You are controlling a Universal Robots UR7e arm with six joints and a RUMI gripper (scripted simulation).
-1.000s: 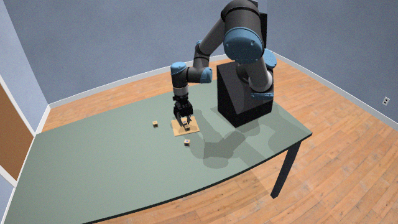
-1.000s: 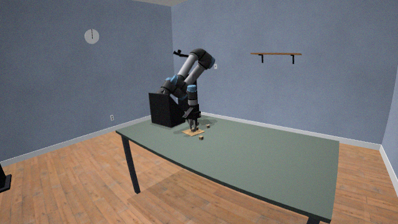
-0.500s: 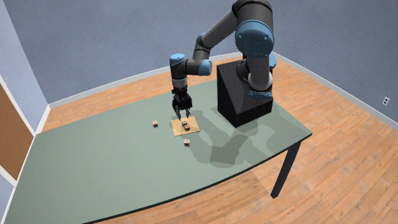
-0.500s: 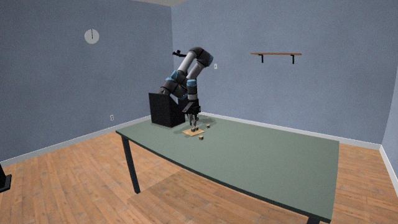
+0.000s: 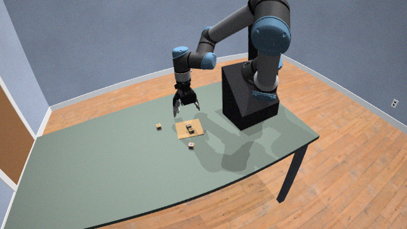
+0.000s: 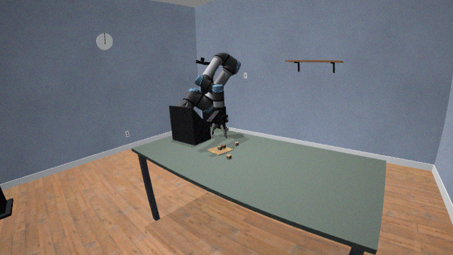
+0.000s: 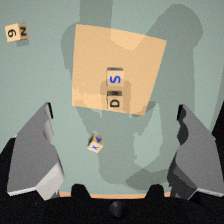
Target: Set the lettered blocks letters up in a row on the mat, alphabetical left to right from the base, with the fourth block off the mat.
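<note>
Blocks marked S and D sit on the mat, their pair running vertically in the wrist view; the X block, turned diagonally, and N block lie off it. The gripper hangs released, fingers wide apart.

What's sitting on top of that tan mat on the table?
Two small wooden cubes stand on the tan rectangular mat, one lettered blue S, the other black D. The mat surface beneath them is covered and can't be seen.
</note>
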